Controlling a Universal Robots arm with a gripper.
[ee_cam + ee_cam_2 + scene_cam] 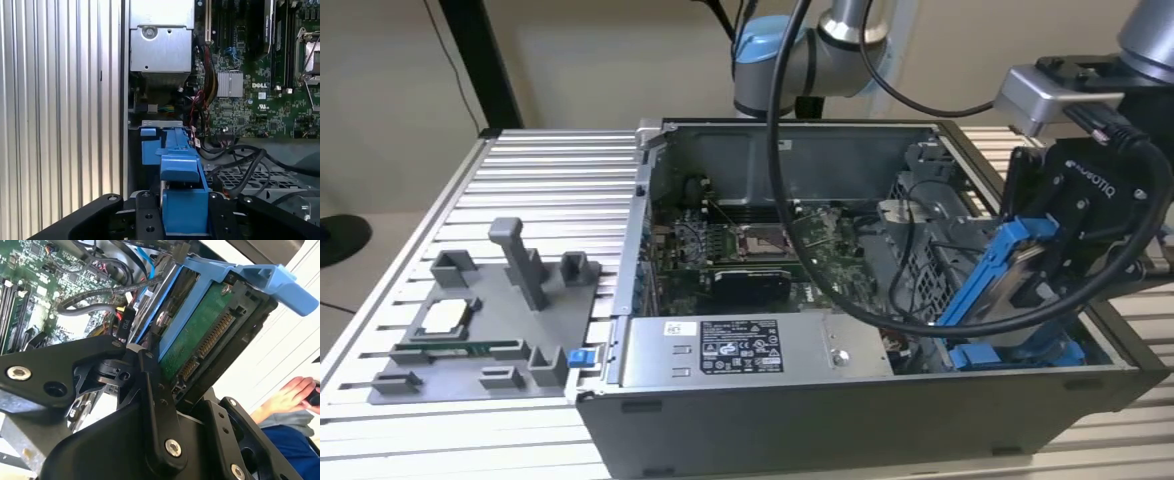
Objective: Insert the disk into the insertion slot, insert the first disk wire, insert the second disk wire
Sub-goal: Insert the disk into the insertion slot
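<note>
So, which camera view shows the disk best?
The second wrist view: the disk shows its green board and connector pins. In the exterior view the disk is edge-on; the first wrist view gives its blue carrier.

A silver power supply (734,352) sits beside the green motherboard (750,250).

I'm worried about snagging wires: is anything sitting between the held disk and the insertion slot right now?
Nothing visibly sits squarely between them. The disk, shut in the pincer, hangs tilted over the blue rails of the insertion slot. Loose black cables lie close beside the slot, across the perforated cage, near enough that they might snag.
</note>
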